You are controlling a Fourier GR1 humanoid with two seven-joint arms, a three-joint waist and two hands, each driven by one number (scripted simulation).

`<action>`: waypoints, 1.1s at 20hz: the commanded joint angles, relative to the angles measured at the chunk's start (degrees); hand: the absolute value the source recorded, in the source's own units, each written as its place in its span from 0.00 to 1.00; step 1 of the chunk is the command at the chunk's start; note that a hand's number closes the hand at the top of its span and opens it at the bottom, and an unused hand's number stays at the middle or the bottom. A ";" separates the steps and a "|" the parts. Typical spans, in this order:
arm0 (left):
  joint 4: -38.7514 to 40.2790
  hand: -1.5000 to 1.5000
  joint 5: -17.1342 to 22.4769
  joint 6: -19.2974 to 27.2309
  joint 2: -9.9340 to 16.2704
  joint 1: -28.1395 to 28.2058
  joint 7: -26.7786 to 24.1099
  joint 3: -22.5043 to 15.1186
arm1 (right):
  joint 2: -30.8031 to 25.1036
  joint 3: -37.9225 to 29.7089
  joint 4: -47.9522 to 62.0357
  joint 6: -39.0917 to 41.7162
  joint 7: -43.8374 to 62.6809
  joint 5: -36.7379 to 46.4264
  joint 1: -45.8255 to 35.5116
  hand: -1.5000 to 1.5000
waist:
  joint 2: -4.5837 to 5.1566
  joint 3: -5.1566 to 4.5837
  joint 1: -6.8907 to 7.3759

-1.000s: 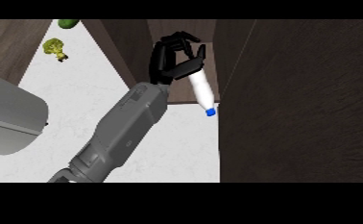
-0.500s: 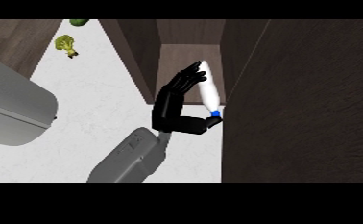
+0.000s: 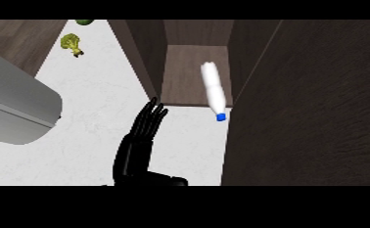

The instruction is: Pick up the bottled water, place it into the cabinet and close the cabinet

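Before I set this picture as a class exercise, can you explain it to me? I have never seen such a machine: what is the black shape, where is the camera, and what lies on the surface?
The camera sits at the robot's head and looks steeply down at a white kitchen counter. The black shape is one of the robot's hands, coming in from the lower edge with its fingers straight; which hand it is cannot be told from this view, and it holds nothing. The white bottled water, with a blue cap, lies in the open dark wood cabinet, cap toward the counter. The cabinet door stands open at the right. On the counter, at upper left, lies a piece of broccoli, and a grey rounded object shows at the left edge.
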 commanded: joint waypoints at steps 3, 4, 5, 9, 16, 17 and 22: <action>-9.28 0.00 -0.30 -4.38 9.62 11.45 -3.59 -0.87 | -8.55 1.03 -6.43 4.84 2.71 11.19 -3.96 1.00 | -0.19 -0.13 1.37; -10.29 0.00 -0.56 -4.87 10.49 12.11 -3.86 -1.18 | -10.38 -0.44 -8.05 5.99 3.00 11.04 -6.26 1.00 | -0.11 -0.16 2.22; -9.82 0.00 -0.26 -6.77 11.78 11.96 -4.91 0.06 | -11.81 1.17 -9.48 6.72 4.11 12.40 -6.27 1.00 | 0.01 -0.28 1.12; -12.94 0.00 2.04 -9.91 17.86 15.70 -6.80 4.79 | -14.13 2.51 -10.87 6.70 6.46 13.07 -10.14 1.00 | 0.24 -0.36 1.30; -18.12 0.00 4.29 -16.68 27.44 26.08 -11.32 8.69 | -12.87 10.74 -10.92 3.68 13.39 11.37 -15.54 1.00 | 0.45 -0.42 2.80; -17.25 0.00 5.12 -18.93 29.09 25.28 -12.05 10.88 | -12.37 12.17 -10.79 3.21 15.20 10.76 -16.78 1.00 | 0.76 -0.46 2.53; -18.74 0.00 5.84 -23.76 32.95 29.71 -14.17 11.88 | -11.20 16.81 -8.89 2.36 23.74 7.86 -23.48 1.00 | 1.37 -0.45 3.67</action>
